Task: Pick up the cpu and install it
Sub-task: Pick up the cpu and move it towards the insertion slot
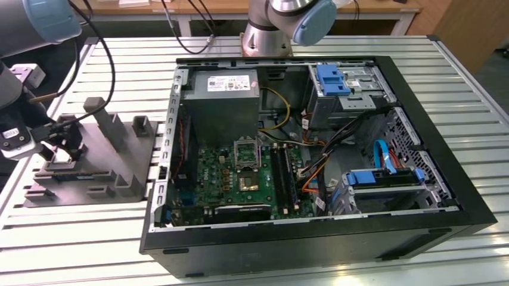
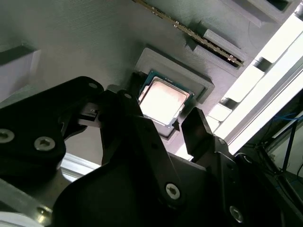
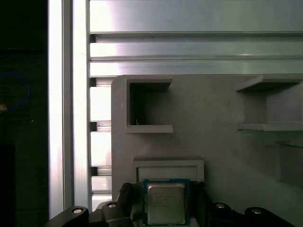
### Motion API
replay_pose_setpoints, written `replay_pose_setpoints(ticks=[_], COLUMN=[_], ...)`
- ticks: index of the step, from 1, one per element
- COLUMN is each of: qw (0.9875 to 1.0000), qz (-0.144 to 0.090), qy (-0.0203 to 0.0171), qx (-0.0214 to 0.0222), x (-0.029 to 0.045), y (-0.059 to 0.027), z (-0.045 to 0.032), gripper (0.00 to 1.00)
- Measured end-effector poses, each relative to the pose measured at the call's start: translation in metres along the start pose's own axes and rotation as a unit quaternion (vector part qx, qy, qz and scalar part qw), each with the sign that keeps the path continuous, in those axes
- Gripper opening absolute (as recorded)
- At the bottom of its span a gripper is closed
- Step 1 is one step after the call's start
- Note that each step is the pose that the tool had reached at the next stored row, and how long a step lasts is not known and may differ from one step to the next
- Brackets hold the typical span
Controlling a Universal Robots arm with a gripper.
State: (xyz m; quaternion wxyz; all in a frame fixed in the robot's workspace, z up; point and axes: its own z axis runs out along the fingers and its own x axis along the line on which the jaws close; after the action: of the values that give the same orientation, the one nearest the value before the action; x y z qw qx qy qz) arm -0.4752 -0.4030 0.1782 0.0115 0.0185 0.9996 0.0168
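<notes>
The cpu (image 3: 165, 202) is a small square chip with a pale metal top and a green rim. It lies in a raised square pocket of the grey tray (image 1: 119, 161), at the exterior view's left. My gripper (image 1: 68, 149) is down over that pocket. In both wrist views its black fingers (image 2: 191, 124) stand at two opposite sides of the cpu (image 2: 163, 101), but my gripper (image 3: 165, 208) is not shut on it. The chip still sits level in its pocket. The green motherboard (image 1: 230, 179) with its metal-framed socket (image 1: 247, 154) lies inside the open computer case.
The black computer case (image 1: 318, 244) lies open on the slatted aluminium table (image 1: 71, 238), to the right of the tray in the exterior view. Inside are a grey power-supply box (image 1: 226, 101), drive cages with blue clips (image 1: 334, 80) and loose cables. Upright tray blocks (image 1: 99, 113) rise close to my gripper.
</notes>
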Motion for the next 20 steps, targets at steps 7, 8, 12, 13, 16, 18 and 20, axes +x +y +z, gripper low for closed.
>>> replay_pose_setpoints(ticks=[7,8,12,13,16,18,20], qw=[1.0000,1.0000,1.0000,1.0000,1.0000,1.0000,1.0000], qz=[0.000,0.000,0.000,0.000,0.000,0.000,0.000], qy=[0.0009,0.0010,0.0009,0.0008,0.0011,0.0009,0.0009], qx=[0.0001,0.0001,0.0001,0.0000,0.0002,0.0000,0.0000], x=[-0.0023,-0.0023,-0.0024,-0.0025,-0.0024,-0.0025,-0.0025], y=[0.0001,0.0001,0.0001,0.0002,0.0002,0.0002,0.0002], z=[0.0000,-0.0002,-0.0019,-0.0021,-0.0037,-0.0038,-0.0038], gripper=[0.62,0.62,0.62,0.62,0.62,0.62,0.62])
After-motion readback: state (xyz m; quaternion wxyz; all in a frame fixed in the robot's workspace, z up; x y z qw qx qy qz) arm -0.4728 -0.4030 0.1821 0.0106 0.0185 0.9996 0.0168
